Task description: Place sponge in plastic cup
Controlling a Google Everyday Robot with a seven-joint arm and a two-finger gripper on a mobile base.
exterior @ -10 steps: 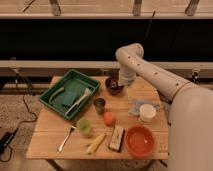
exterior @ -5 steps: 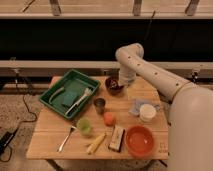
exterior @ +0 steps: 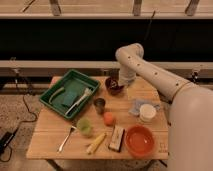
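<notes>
Wooden table (exterior: 50, 131) seen from above and in front. Arm reached in from the right, elbow high, wrist turned down at the far middle of the table. Gripper (exterior: 118, 82) sat at or just over a dark bowl (exterior: 113, 88); contact could not be made out, nor could I tell whether the claw was open or closed. Green tray (exterior: 54, 102) lay at the far left corner, set at an angle. The sponge (exterior: 73, 91) lay flat inside it, near the middle, with a pale utensil (exterior: 80, 100) slanting along its right side and a light curved piece (exterior: 55, 94) to its left. Sponge well apart from the gripper. The plastic cup (exterior: 84, 126) stood upright on the bare wood in front of the tray, toward the near edge, apart from the tray. A fork (exterior: 66, 139) lay just left of it. Dark metal cup (exterior: 100, 105) stood between tray and bowl. An orange ball (exterior: 109, 118) rested near the table's middle. Along the near edge: a yellow oblong item (exterior: 96, 142), a tan-and-black block (exterior: 117, 137), an orange-red bowl (exterior: 139, 141). White round container (exterior: 147, 112) stood on the right, beside a crumpled bluish cloth (exterior: 135, 106).
</notes>
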